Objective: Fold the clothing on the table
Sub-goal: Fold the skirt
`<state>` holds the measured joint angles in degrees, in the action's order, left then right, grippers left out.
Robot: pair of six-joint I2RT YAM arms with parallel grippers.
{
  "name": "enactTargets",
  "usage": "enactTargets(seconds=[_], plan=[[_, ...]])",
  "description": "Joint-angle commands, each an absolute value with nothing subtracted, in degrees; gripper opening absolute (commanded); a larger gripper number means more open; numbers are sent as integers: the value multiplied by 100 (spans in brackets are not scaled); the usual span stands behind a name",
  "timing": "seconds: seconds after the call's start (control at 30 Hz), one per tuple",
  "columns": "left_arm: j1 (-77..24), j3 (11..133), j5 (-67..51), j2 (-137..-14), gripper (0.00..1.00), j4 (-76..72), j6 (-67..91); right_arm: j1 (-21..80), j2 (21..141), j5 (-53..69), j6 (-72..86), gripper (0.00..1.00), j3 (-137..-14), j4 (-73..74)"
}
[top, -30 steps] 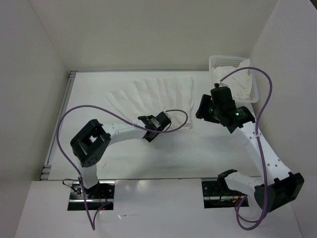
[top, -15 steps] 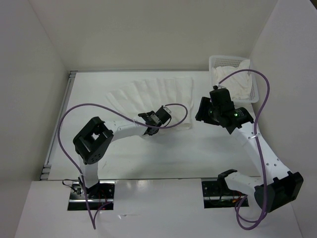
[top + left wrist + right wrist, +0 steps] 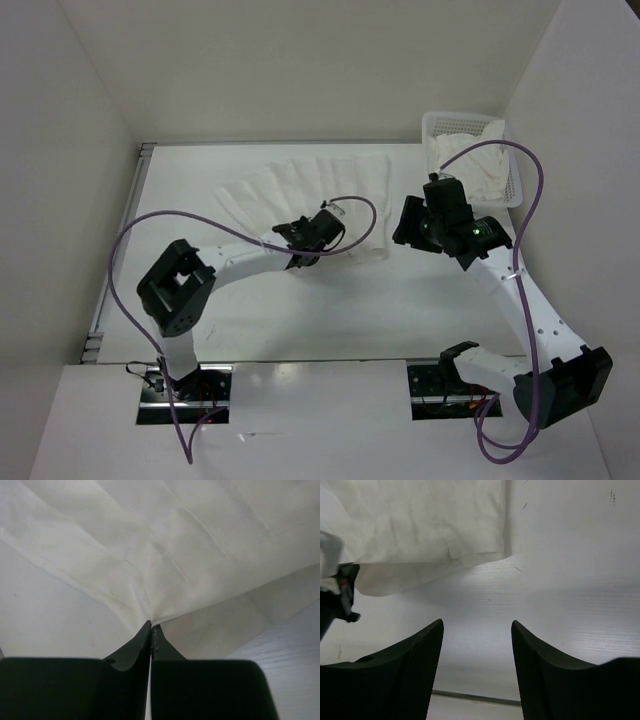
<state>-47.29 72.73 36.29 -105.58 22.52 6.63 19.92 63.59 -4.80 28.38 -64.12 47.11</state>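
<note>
White ribbed garment (image 3: 300,185) spread on desk (image 3: 400,300), far-centre. Left claw (image 3: 151,628) pinched tight on its near edge, fabric puckered at the tips. Right claw (image 3: 477,625) wide, empty, above bare desk beside garment's right corner.

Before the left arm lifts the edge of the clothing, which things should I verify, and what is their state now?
1. Is the left gripper shut on the edge of the clothing: ok.
2. How many layers it pinches: cannot tell.
3. Does the right gripper hold the clothing too: not ok. It is open above the bare table, near the garment's corner.
4. Does the rest of the clothing lie spread on the table: ok, light creases only.
5. Does the basket stand apart from the clothing: ok.
</note>
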Motion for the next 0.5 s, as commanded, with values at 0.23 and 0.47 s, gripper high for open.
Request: enactTargets(seconds=[0.23, 0.47], plan=[[-4746, 6355, 3894, -9000, 0, 2768, 3136, 1951, 6854, -194, 2742, 62, -6136, 4149], [-4746, 6056, 4157, -8824, 0, 3568, 4850, 2013, 7269, -193, 2848, 61, -6012, 3832]])
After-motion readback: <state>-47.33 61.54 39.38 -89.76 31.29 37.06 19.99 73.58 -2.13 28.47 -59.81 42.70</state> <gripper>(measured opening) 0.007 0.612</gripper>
